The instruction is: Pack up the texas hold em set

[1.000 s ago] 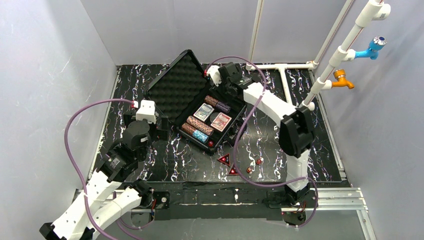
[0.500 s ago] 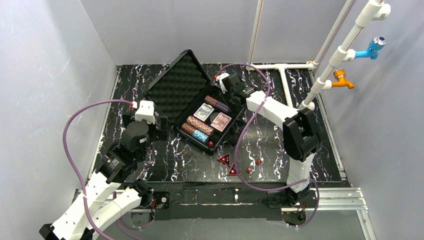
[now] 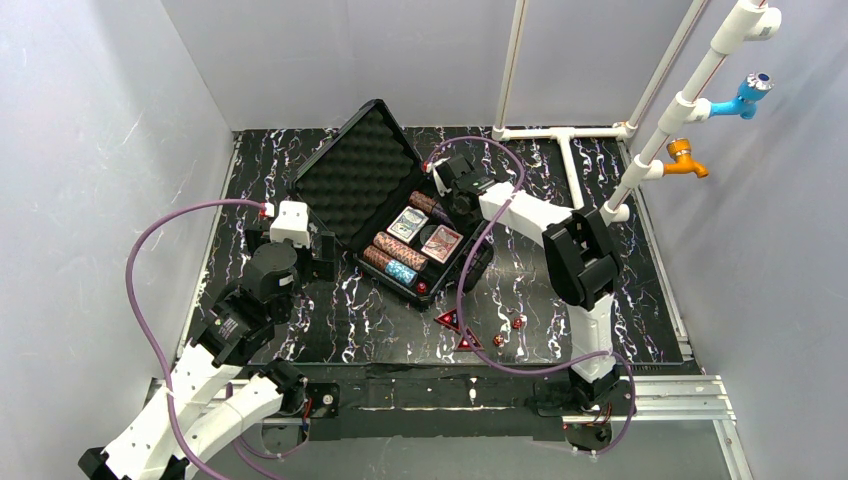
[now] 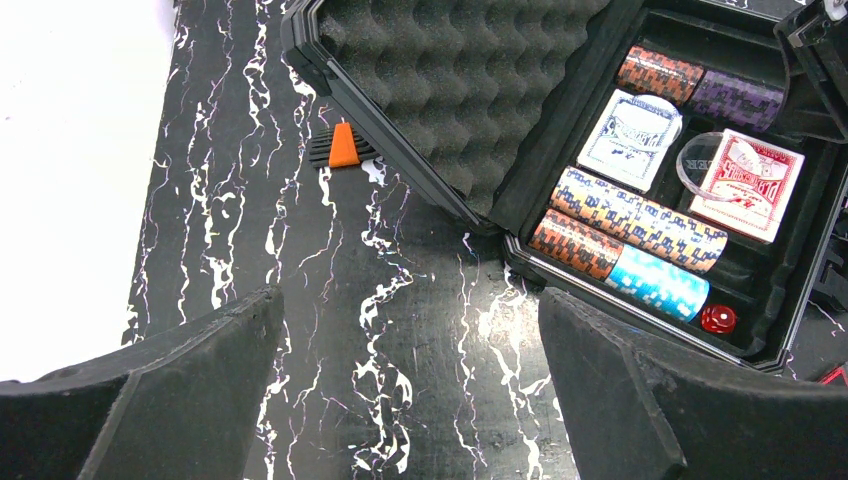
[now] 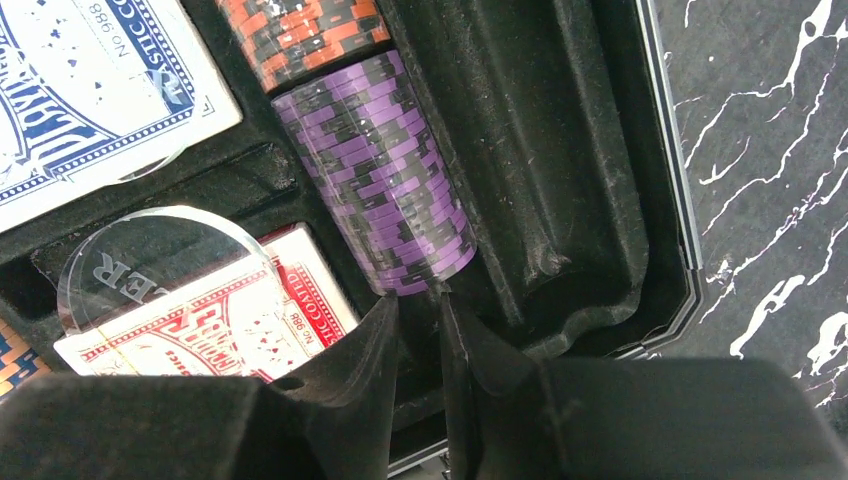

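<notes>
Your right hand [image 5: 419, 305] is down in the open black case [image 3: 352, 178], at its far-right corner. The fingers [image 5: 372, 345] are all but together, just a thin slit between them and nothing in it. The tips sit right at the end of the purple chip roll [image 5: 380, 170]. That roll lies in line with an orange-brown chip roll [image 5: 300, 30] in the same channel. Beside them you've got the blue card deck [image 5: 90, 100] and the red card deck [image 5: 230, 310], with a clear round disc [image 5: 150, 260] overlapping the red one. Over on the other side, your left hand [image 4: 405, 330] hovers above the counter [image 3: 330, 320], fingers spread wide apart and holding nothing, just off the case's near-left corner. From that wrist view, the near side of the tray holds a yellow-and-blue patterned chip roll [image 4: 640, 215]. Next to it lie an orange chip roll [image 4: 575, 245] and a light blue chip roll [image 4: 655, 285], end to end. One red die [image 4: 717, 320] is tucked in the corner pocket. The foam-lined lid [image 4: 450, 90] is tilted back, away from the tray. Out on the counter, near the case's front, lie two red triangular markers [image 3: 448, 319] and two small red dice [image 3: 518, 322], apart from the case.
</notes>
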Tool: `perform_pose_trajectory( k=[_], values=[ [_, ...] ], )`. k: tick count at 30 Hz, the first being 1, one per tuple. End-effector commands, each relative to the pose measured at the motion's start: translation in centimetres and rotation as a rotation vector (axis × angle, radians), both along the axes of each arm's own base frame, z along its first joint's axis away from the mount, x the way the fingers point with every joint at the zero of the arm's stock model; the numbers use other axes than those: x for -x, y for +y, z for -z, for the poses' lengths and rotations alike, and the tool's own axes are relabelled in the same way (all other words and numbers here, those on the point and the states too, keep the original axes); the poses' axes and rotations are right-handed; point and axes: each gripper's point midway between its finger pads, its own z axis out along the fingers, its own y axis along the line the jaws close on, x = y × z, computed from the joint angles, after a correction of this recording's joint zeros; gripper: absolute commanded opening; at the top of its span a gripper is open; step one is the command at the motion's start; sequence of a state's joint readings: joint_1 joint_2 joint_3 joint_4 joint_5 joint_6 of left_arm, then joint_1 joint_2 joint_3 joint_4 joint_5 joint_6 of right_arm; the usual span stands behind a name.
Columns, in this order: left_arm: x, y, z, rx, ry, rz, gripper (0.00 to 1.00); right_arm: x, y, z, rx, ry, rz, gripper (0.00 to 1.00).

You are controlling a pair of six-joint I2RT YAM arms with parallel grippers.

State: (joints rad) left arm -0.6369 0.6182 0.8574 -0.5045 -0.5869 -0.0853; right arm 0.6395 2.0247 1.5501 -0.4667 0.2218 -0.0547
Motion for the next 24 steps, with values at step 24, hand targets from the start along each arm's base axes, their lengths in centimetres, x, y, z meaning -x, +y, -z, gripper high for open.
perform_pose_trajectory(
  k=[24],
  values=[
    [0.0, -0.2, 0.1, 0.004, 0.0, 0.013, 0.98, -1.6, 1.9, -9.8, -0.182, -0.164, -0.011, 0.62]
  ],
)
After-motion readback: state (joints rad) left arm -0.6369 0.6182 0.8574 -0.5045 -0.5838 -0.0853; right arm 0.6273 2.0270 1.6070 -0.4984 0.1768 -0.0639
